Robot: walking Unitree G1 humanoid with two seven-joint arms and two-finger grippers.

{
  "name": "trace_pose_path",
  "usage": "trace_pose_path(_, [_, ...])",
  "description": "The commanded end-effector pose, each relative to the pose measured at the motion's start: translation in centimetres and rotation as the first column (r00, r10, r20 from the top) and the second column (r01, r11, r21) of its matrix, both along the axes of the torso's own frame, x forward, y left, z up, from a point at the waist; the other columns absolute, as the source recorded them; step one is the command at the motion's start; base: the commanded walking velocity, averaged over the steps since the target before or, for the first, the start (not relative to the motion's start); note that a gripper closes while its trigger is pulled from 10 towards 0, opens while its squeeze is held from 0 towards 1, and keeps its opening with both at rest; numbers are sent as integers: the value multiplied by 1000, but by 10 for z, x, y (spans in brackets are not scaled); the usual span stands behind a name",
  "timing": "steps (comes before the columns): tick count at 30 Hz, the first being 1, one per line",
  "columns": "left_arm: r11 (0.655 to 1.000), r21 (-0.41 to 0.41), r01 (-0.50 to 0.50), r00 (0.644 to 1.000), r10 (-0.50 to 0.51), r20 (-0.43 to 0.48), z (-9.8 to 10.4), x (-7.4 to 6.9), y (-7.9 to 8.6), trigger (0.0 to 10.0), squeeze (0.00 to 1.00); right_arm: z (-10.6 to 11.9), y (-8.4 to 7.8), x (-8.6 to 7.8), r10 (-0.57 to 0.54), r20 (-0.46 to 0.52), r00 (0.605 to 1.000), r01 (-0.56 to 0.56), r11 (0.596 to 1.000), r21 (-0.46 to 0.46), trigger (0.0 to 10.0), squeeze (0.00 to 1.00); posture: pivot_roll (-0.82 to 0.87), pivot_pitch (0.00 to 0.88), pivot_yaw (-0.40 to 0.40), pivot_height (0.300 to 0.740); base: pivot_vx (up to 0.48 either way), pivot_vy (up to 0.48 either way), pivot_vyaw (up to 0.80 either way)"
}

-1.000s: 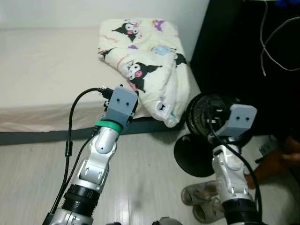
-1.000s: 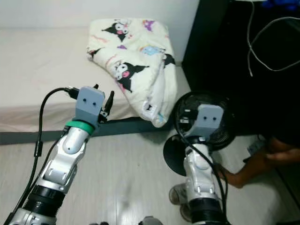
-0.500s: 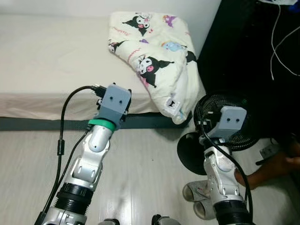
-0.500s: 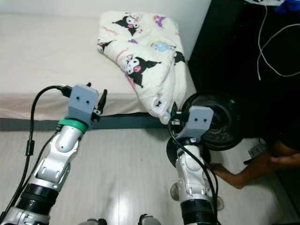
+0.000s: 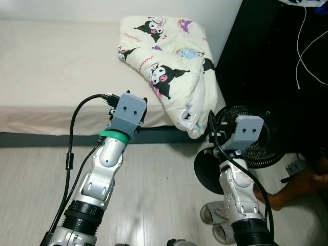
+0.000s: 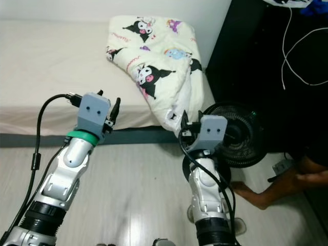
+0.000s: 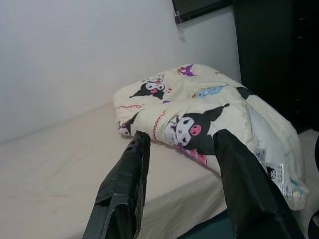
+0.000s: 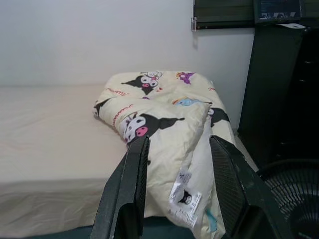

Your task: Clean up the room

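Note:
A folded cream blanket point(image 5: 169, 66) printed with cartoon characters lies on the right end of the bed point(image 5: 51, 66), one corner hanging over the mattress edge. My left gripper point(image 7: 180, 134) is raised in front of the bed edge, open and empty, pointing at the blanket point(image 7: 199, 119). My right gripper point(image 8: 178, 140) is also raised, open and empty, facing the blanket's hanging corner point(image 8: 187, 194). In the eye views the left arm point(image 5: 110, 159) stands left of the blanket and the right arm point(image 5: 238, 174) is just below the hanging corner.
A black floor fan point(image 5: 256, 148) stands right behind my right arm. A pair of slippers point(image 5: 215, 215) lies by its base. A person's bare foot rests on the floor at the right. A tall black cabinet point(image 5: 271, 61) with white cables point(image 5: 307, 46) fills the right side.
The camera has swung, so the bed and blanket sit differently in the picture. Both arms keep about the same raised pose, fingers open. The person's leg has shifted slightly.

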State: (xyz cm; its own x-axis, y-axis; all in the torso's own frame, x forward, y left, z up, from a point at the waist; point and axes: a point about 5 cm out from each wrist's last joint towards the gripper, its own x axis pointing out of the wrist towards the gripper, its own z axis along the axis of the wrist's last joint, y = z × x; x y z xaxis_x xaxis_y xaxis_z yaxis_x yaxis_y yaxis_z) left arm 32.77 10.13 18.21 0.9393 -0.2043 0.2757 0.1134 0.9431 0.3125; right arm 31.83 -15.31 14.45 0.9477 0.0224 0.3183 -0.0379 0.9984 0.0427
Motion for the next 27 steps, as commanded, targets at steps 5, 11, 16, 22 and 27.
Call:
trace_pose_path(5, [1000,11,-4,1000,4,-14,-5,-1,0,10000,0,-6,-1,-3,-5,-24,1000,4,998,-59,10000,0,-67,57,34,740,428,0,0])
trace_pose_path(11, [1000,10,-7,1000,7,-16,-6,0,0,10000,0,-5,-1,-2,-7,-24,1000,5,998,-66,10000,0,-66,58,33,740,424,0,781])
trace_pose_path(16, [1000,10,-7,1000,7,-16,-6,0,0,10000,0,-5,-1,-2,-7,-24,1000,5,998,-59,10000,0,-65,57,32,740,406,0,0])
trace_pose_path(22, [1000,10,-7,1000,7,-15,-5,0,0,10000,0,-4,-3,-2,-10,-17,1000,10,999,-41,10000,0,-66,55,32,740,394,0,0])
trace_pose_path(27, [1000,9,-2,1000,2,-14,-5,0,-1,10000,0,-4,-6,-2,-22,-22,1000,22,999,-26,10000,0,-70,51,33,740,384,0,0])
